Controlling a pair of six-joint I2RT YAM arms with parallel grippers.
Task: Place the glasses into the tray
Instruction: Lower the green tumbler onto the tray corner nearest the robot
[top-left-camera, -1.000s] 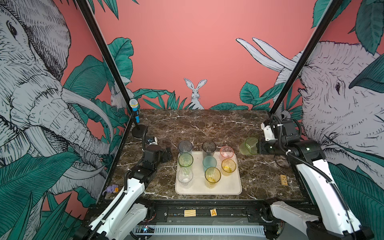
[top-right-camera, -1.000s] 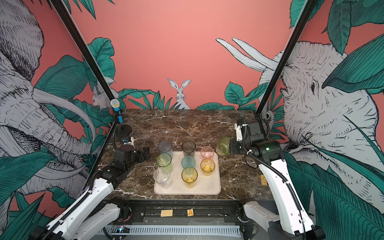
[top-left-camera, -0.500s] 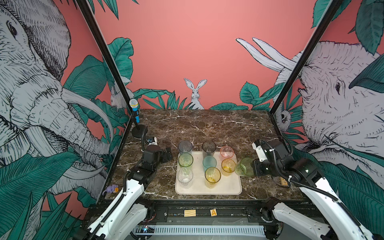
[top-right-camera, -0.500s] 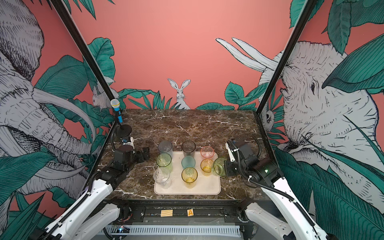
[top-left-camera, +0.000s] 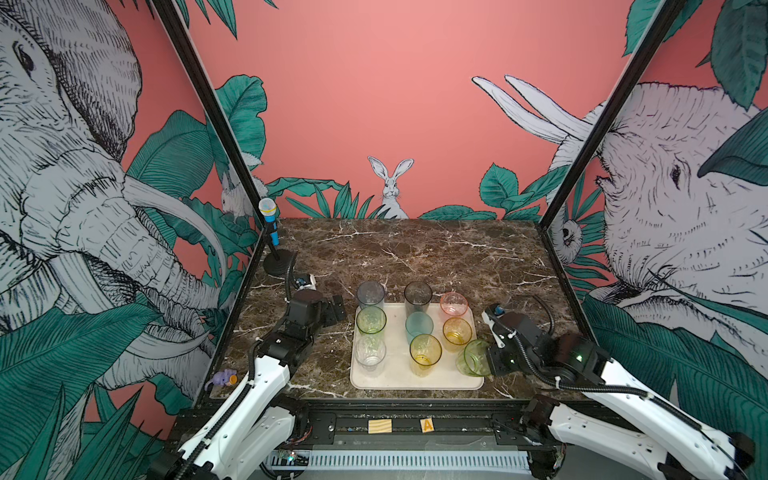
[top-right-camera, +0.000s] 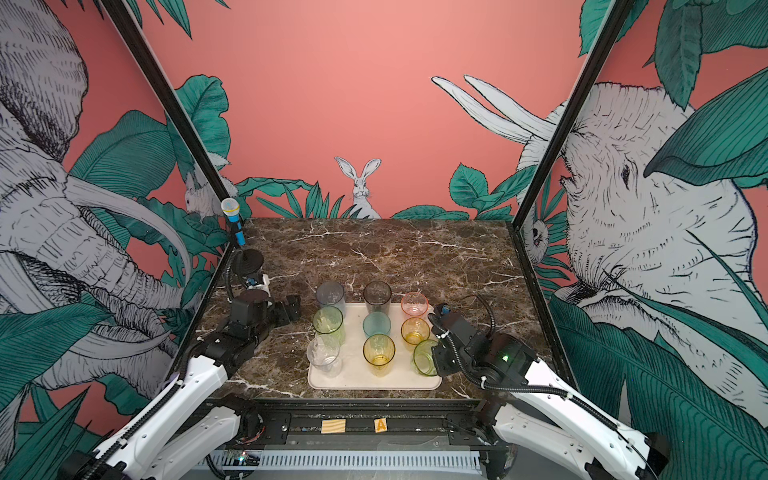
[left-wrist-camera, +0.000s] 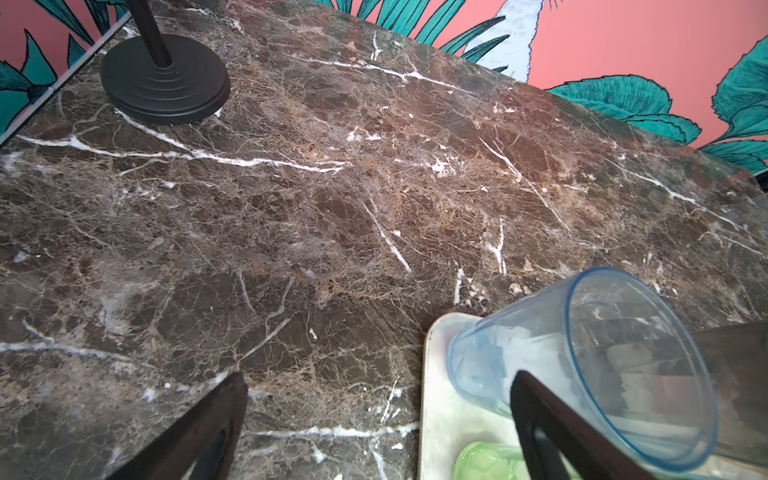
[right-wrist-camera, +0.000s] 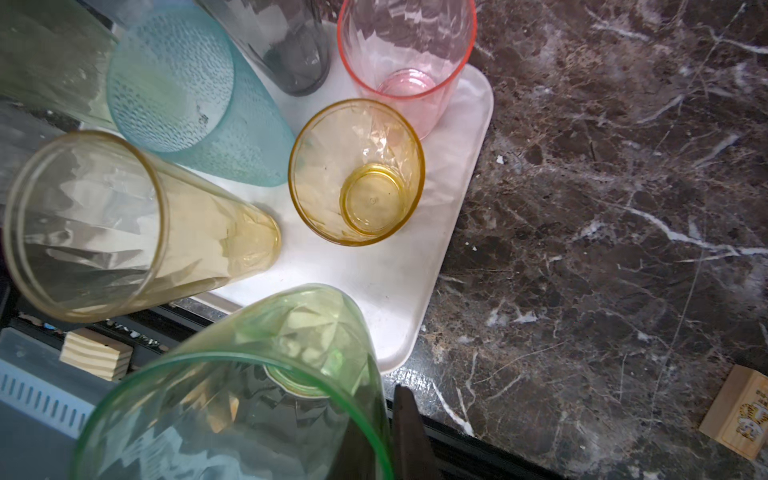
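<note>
The right gripper had its fingers pinched on the wall of the short green glass at its rim, one inside the mouth and one outside. The glass hung tilted, mouth toward the arm, with its base over the near right corner of the tray. Whether it touched the tray could not be told. Eight other glasses stood upright in the tray. The amber glass was just beside it toward the far edge, and the yellow glass was near it toward the left edge. The left gripper hovered empty, fingers spread wide, beside the tray's far left corner near the grey-blue glass. The green glass looked light, stiff, thin-walled and slick, and likely to tip if bumped. A pinch on the rim or a hold around the waist should suit it.
</note>
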